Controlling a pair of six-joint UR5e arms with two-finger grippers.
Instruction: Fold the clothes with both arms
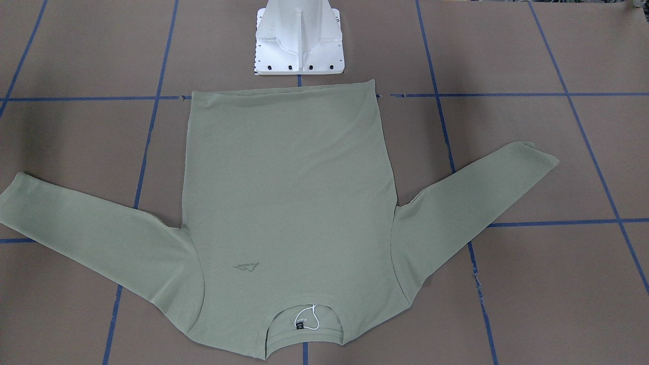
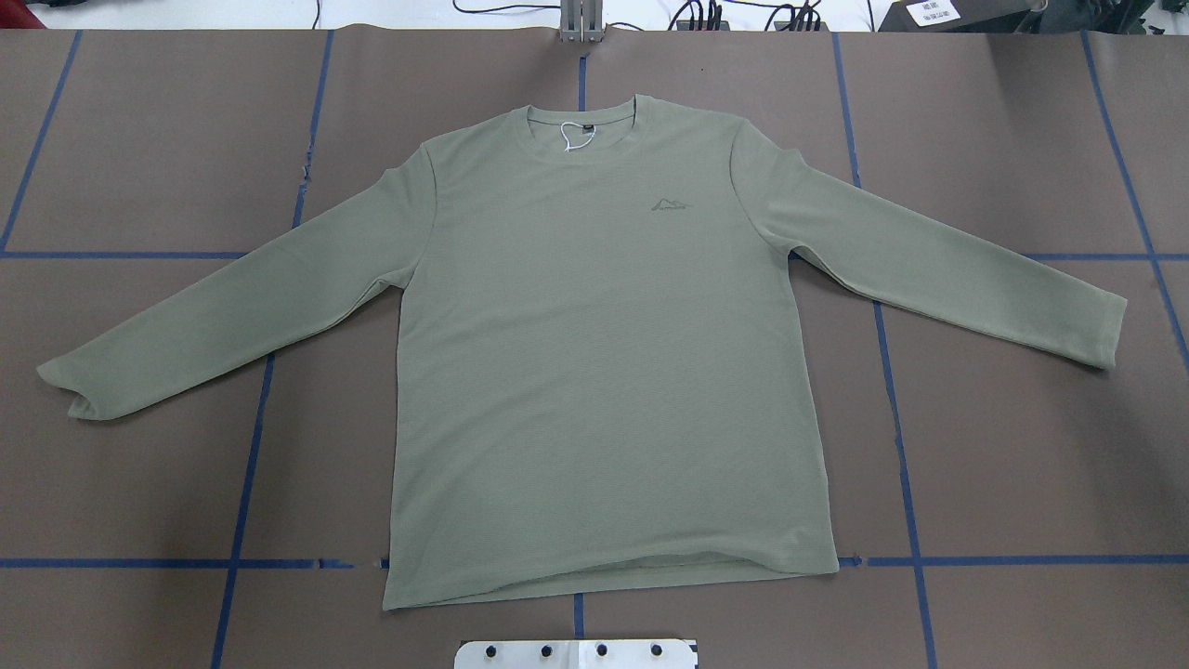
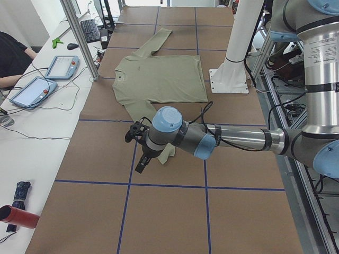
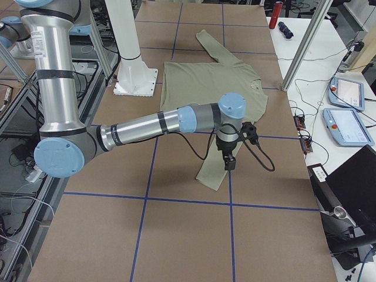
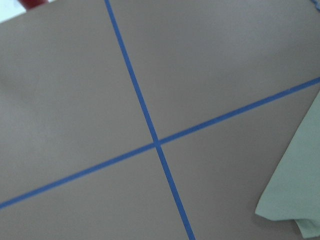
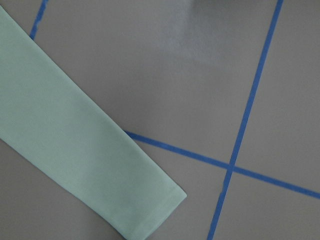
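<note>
The pale sage-green long-sleeved shirt [image 2: 604, 372] lies flat, front up, with both sleeves spread out; the collar is on the far side from the robot's base [image 1: 289, 192]. Neither arm shows in the overhead or front-facing view. In the exterior left view my left gripper [image 3: 139, 154] hangs above bare table beside the near sleeve's cuff. In the exterior right view my right gripper [image 4: 229, 157] hangs above the other sleeve. I cannot tell whether either gripper is open or shut. The left wrist view shows a cuff corner [image 5: 295, 195]; the right wrist view shows a sleeve end [image 6: 75, 150]. No fingers show in either.
The white pedestal base [image 1: 299, 38] stands just behind the shirt's hem. Blue tape lines [image 2: 892, 372] grid the brown table. Side benches hold tablets [image 3: 62, 67], a red bottle [image 3: 18, 217] and a laptop [image 4: 352, 194]. A metal post [image 3: 79, 37] stands at the table's edge.
</note>
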